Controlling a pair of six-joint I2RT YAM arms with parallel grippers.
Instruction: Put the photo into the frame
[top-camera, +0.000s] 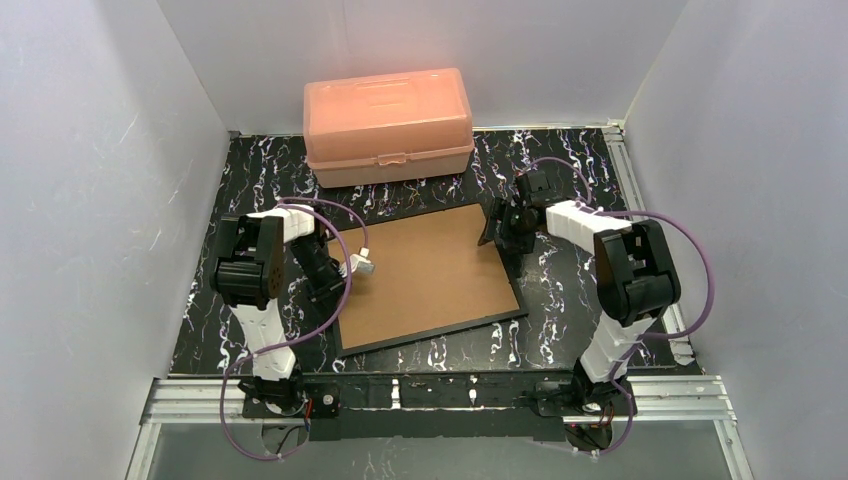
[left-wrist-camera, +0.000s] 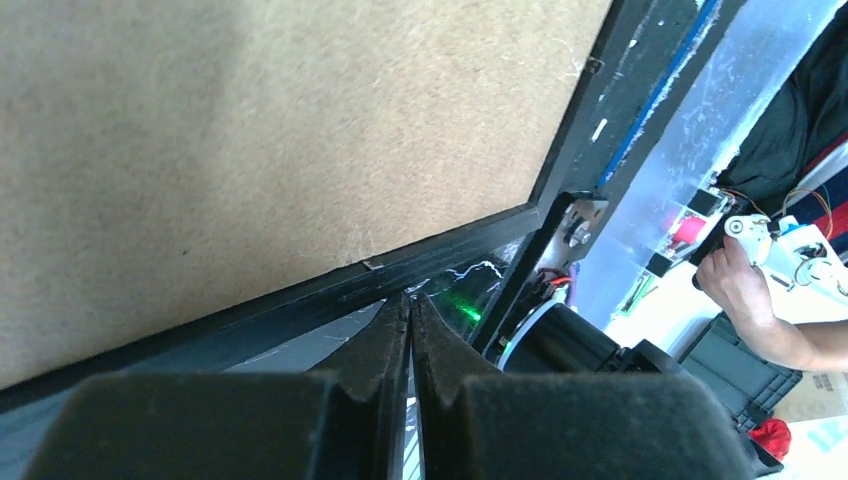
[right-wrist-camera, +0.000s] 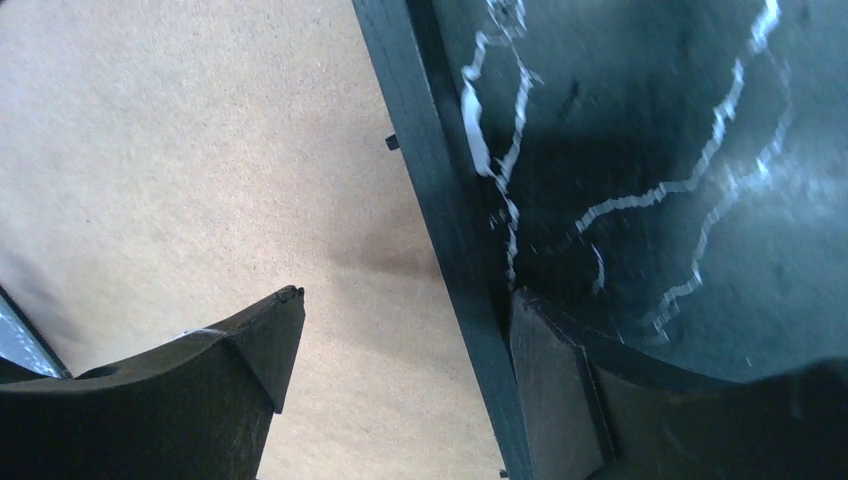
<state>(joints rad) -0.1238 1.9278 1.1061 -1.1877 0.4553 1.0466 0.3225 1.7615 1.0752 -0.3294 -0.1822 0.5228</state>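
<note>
- Left hand (left-wrist-camera: 411, 305): fingers pressed fully together with nothing between them. The tips sit right at the left rim of the frame (top-camera: 430, 334), low over the surface (top-camera: 560, 300). Can't tell if they actually touch the rim.
- The frame's lying flat in the middle of that black, white-veined surface, back side up and turned a bit askew. A plain brown backing board (top-camera: 430, 272) fills it, so only the thin black border shows around the edge.
- Behind it, against the back wall, there's a peach plastic box (top-camera: 388, 125) with its lid shut, only a narrow gap from the frame.
- Right hand (right-wrist-camera: 408, 300): fingers spread wide and not holding anything. It's down at the frame's right edge and straddles it, one finger over the brown board and the other just outside the black rim over the bare surface.
</note>
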